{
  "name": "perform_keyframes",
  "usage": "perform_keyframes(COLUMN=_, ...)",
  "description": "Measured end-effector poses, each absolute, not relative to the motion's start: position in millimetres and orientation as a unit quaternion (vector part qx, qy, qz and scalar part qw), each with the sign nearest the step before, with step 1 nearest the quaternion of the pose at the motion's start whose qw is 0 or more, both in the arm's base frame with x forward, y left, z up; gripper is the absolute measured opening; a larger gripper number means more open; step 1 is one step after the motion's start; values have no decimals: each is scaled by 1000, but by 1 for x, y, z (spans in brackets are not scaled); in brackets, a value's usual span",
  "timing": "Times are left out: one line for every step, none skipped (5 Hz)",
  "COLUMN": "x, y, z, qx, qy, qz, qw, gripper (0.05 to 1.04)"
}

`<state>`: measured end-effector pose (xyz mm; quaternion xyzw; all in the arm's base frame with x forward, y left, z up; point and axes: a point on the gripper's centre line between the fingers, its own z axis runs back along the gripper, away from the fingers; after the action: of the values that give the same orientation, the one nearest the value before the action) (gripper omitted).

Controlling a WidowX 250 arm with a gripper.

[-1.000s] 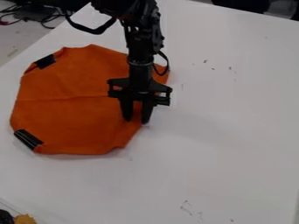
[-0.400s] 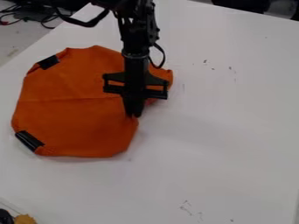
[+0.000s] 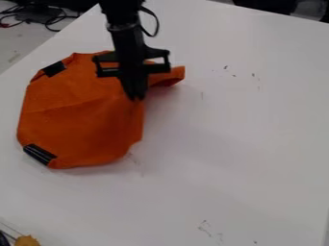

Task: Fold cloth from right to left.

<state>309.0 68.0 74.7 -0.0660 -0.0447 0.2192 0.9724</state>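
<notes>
A broad white surface (image 3: 257, 144) takes up most of the view, its left edge slanting from near 10 o'clock up to 11, its far edge sloping down from past 12 toward 2. Small dark specks (image 3: 225, 67) dot it toward 1 o'clock, and thin scribbly marks (image 3: 204, 228) lie between 5 and 6. Beyond the left edge, at 10 o'clock, is pale grey floor (image 3: 19, 45), with tangled dark cables (image 3: 55, 24) near 11. Dark shapes (image 3: 263, 4), too cut off to tell, sit beyond the far edge at 1 o'clock. The light is soft, leaving only blurred, faint shadows.
</notes>
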Motion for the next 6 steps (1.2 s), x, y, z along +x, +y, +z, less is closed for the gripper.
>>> perform_keyframes(x=301, y=102, z=84, qx=-103, qy=-63, qz=265, qw=957, gripper=58)
perform_keyframes(x=288, y=140, z=99, qx=-130, qy=-104, qz=302, qw=939, gripper=58)
perform_keyframes(x=274, y=180, z=107, qx=-152, qy=-146, qz=324, qw=922, gripper=58)
perform_keyframes(x=270, y=207, z=100, qx=-157, qy=-138, qz=339, qw=917, gripper=58)
perform_keyframes(x=262, y=225, z=92, qx=-138, qy=-139, qz=342, qw=919, gripper=58)
perform_keyframes(x=256, y=235, z=81, qx=-158, qy=-149, qz=351, qw=911, gripper=58)
